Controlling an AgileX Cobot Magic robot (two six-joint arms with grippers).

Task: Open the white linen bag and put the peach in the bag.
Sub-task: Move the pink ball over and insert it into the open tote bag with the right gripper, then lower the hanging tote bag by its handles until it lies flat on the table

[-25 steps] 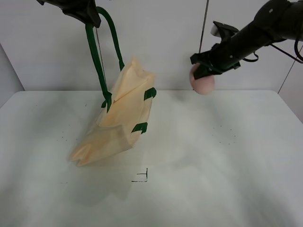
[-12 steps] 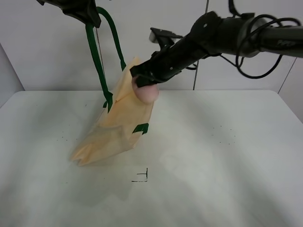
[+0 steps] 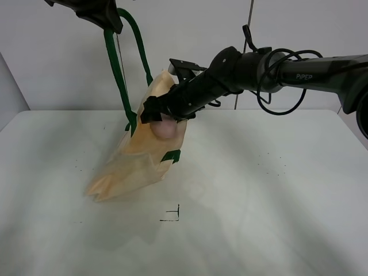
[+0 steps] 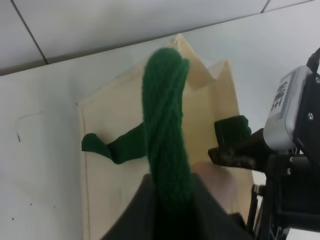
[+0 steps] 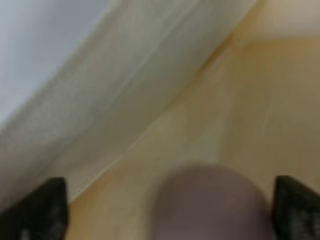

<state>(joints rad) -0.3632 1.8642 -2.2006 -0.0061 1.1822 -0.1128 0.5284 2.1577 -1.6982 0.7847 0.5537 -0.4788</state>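
Pink-brown and round, the peach [image 3: 167,127] is between the right fingers [image 5: 42,212], which are opening on its two sides. In the right wrist view one dark fingertip shows at each side of the blurred fruit. Cream cloth lies just beyond the fingertips and on every side of the fruit in that view, with a fold line running away from it. The peach therefore appears to be at or just inside the mouth of the white linen bag [image 3: 141,161], touching the cloth or nearly so; which cannot be told. The bag hangs slanted. Its long axis runs from the raised mouth, next to the right fingers, down and away from them to a bottom corner resting on the desk [image 3: 270,201]. The bag's depth thus lies below and ahead of the right fingertips, not beside them. Above the mouth, the left fingers [image 3: 108,16] are clamped on the dark green handle [image 3: 118,75], holding that side of the rim up, well above the right fingers. The other rim, with its green tab [image 3: 170,155], sags lower. The right arm is the one at the opening. Judging from this, letting go here should send the fruit down the sloped cloth into the bag, provided the mouth is wide enough.
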